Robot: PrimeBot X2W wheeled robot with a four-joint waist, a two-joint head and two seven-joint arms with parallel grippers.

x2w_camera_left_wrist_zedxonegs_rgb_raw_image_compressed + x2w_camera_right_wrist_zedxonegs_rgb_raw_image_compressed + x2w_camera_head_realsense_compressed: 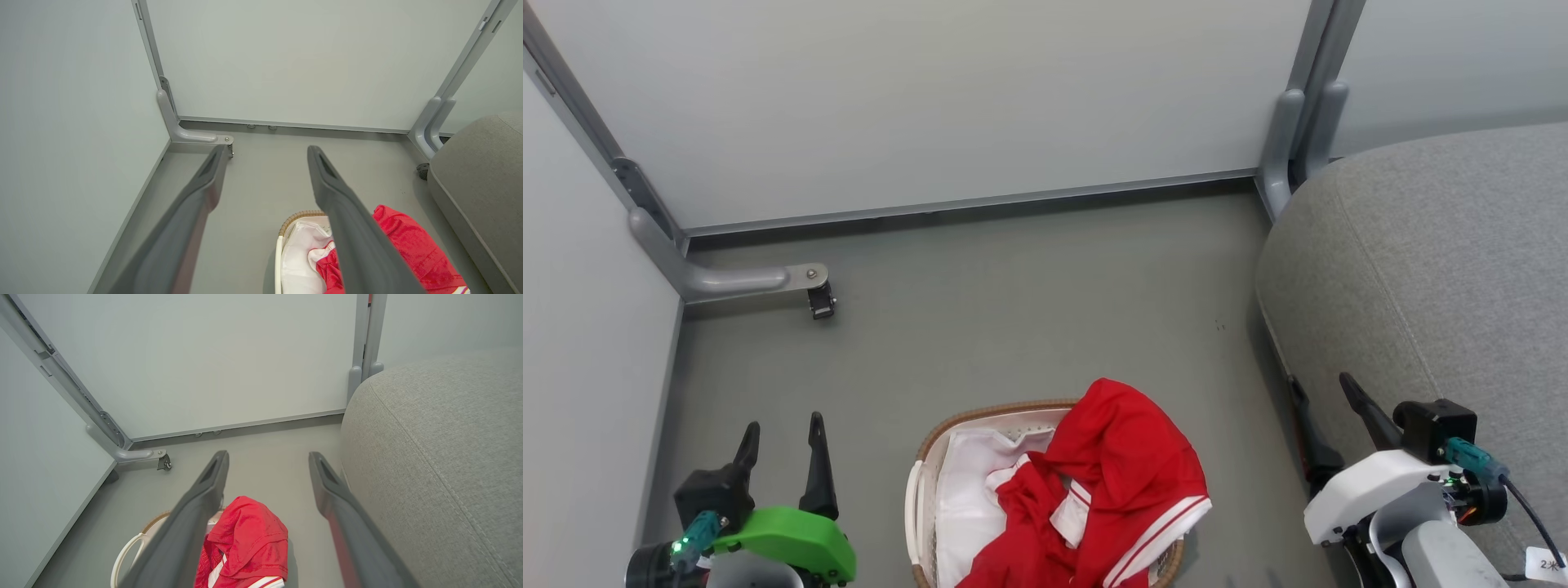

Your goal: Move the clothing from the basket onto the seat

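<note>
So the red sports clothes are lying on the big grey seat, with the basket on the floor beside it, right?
Not quite: the head view shows the red clothes lying in the basket, draped over its rim, not on the grey seat beside it.

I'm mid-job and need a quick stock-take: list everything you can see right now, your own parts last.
clothing: one heap, red with white trim, in the basket, spilling over its right rim
sheet: one, white, inside the basket, left of the clothing
basket: one, white with brown rim, on the floor between the grippers
seat: one, grey, right side
floor: grey
panels: three, pale grey, left, back, behind the seat
caster foot: one, grey, left back corner
left gripper: dark fingers, green wrist, lower left, open, empty
right gripper: dark fingers, white wrist, lower right by the seat, open, empty
</note>
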